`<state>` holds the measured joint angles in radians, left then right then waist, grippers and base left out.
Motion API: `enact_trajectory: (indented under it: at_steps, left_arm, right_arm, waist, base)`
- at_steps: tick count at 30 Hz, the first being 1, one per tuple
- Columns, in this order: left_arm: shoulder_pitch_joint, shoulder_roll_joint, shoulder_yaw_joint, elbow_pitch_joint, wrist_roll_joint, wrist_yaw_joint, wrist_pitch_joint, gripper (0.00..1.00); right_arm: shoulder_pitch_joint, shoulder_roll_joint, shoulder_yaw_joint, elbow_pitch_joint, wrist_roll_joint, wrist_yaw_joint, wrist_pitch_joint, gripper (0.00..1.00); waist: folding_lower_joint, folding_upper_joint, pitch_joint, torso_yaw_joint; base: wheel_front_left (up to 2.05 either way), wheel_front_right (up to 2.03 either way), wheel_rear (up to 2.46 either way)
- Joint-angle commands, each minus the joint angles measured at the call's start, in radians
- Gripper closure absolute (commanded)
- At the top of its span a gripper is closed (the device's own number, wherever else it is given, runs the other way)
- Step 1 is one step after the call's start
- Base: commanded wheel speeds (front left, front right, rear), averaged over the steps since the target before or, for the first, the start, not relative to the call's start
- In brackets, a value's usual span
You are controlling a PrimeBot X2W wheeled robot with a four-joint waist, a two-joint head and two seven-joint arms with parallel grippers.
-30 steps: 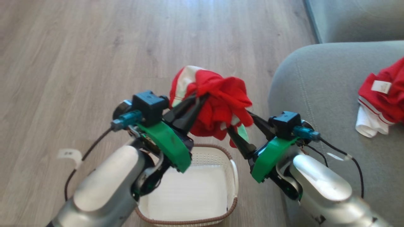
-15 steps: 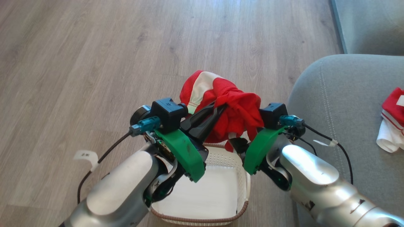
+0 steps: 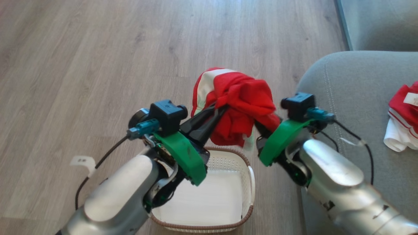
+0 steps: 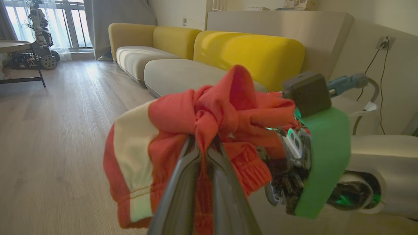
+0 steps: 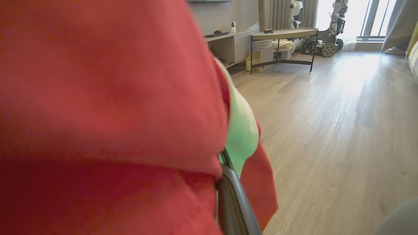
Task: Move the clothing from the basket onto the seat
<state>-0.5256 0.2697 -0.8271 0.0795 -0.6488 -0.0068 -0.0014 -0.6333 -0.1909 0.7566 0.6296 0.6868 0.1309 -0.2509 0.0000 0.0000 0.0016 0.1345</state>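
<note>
One garment (image 3: 403, 109) lies on the seat (image 3: 343, 85) at three o'clock, while left hand (image 3: 219, 108) and right hand (image 3: 260, 126) clench the second garment (image 3: 243, 98) over the empty basket (image 3: 245, 163).

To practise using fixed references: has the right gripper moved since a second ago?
Yes. Against the basket, the right gripper has risen up the head view, closing on the red garment.

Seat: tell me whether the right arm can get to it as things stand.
Probably yes. The seat lies just beside the right arm, with nothing between. But the right gripper is shut on the red garment that the left gripper also pinches, so the left gripper would have to let go first for the right arm to swing over alone.
</note>
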Motion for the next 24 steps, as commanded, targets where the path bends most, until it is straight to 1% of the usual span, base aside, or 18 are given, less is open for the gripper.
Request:
enact_trajectory:
  at_steps: [1,2,3,4,5,12,15,19,24]
  left_arm:
    - [-0.033,0.029,0.056,-0.025,-0.005,0.01,-0.012,1.0]
    - [-0.028,0.033,0.057,-0.025,-0.006,0.012,-0.013,1.0]
    - [-0.023,0.036,0.056,-0.026,-0.007,0.014,-0.013,0.9]
    - [-0.017,0.037,0.055,-0.027,-0.01,0.014,-0.013,0.52]
    - [-0.011,0.036,0.055,-0.029,-0.017,0.013,-0.014,0.0]
    - [0.007,0.044,0.047,-0.036,-0.016,0.021,-0.015,0.0]
    - [0.009,0.047,0.046,-0.038,-0.013,0.025,-0.017,0.0]
    - [0.014,0.052,0.044,-0.039,-0.006,0.03,-0.026,0.0]
    - [0.017,0.058,0.04,-0.039,0.003,0.025,-0.047,0.0]
  right_arm:
    - [0.007,0.0,-0.037,-0.056,-0.021,0.0,-0.011,1.0]
    - [0.018,-0.004,-0.057,-0.072,-0.032,0.0,-0.011,1.0]
    - [0.03,-0.008,-0.078,-0.09,-0.041,0.0,-0.011,1.0]
    - [0.043,-0.013,-0.099,-0.108,-0.051,0.0,-0.011,1.0]
    - [0.056,-0.017,-0.12,-0.126,-0.059,0.0,-0.011,1.0]
    - [0.134,-0.034,-0.249,-0.237,-0.11,0.0,-0.011,1.0]
    - [0.152,-0.04,-0.278,-0.268,-0.12,0.0,-0.011,1.0]
    - [0.183,-0.054,-0.326,-0.328,-0.132,0.0,-0.011,1.0]
    - [0.226,-0.072,-0.372,-0.395,-0.15,0.0,-0.011,1.0]
  waist:
    - [0.0,0.0,0.002,-0.008]
    - [0.0,0.0,0.002,-0.011]
    - [0.0,0.0,0.002,-0.015]
    - [0.0,0.0,0.002,-0.018]
    - [0.0,0.0,0.001,-0.023]
    - [0.0,0.0,0.002,-0.068]
    - [0.0,0.0,0.004,-0.086]
    - [0.0,0.0,0.01,-0.132]
    - [0.0,0.0,0.015,-0.209]
  base:
    - [0.0,0.0,0.0]
    - [0.0,0.0,0.0]
    - [0.0,0.0,0.0]
    - [0.0,0.0,0.0]
    - [0.0,0.0,0.0]
    - [0.0,0.0,0.0]
    - [0.0,0.0,0.0]
    - [0.0,0.0,0.0]
    - [0.0,0.0,0.0]
